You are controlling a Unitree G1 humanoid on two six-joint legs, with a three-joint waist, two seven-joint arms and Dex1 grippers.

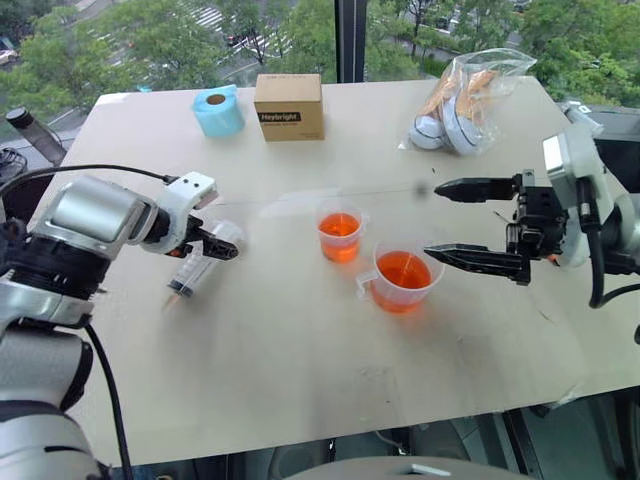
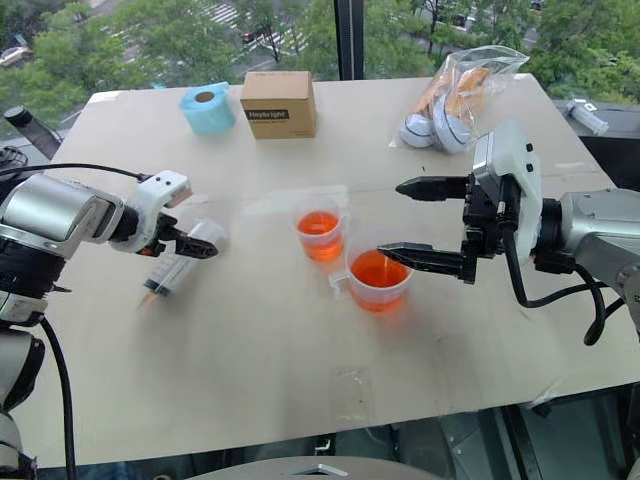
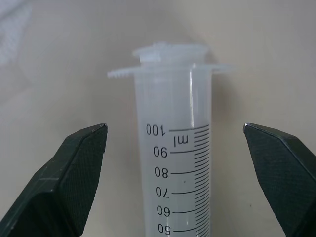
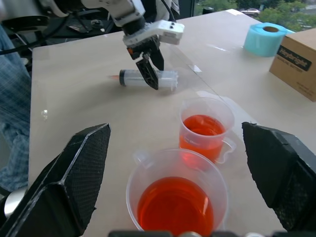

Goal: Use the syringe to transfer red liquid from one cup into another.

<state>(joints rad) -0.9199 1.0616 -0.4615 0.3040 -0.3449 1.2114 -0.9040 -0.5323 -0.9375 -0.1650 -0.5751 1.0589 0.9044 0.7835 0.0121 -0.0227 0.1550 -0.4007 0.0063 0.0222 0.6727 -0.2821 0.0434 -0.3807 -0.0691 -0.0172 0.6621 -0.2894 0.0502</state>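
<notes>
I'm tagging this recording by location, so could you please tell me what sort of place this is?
Probably an upper-floor office or lab set up for robot trials. A plain table stands against a large window looking down on treetops, and it holds test props: two cups of red liquid, a syringe and a cardboard box.

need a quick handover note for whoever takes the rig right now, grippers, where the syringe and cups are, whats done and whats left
Left gripper: open, fingers straddling the syringe near its flange end, not closed on it.
Right gripper: open, holding nothing, one finger above the larger cup's rim.
Syringe: lying flat on the table, plunger looks pushed in, barrel looks empty.
Cups: smaller cup and larger cup stand side by side mid-table, both holding red liquid.
Done: left gripper lined up on the syringe.
Left: grasp and lift it, draw liquid from one cup, empty it into the other.
</notes>
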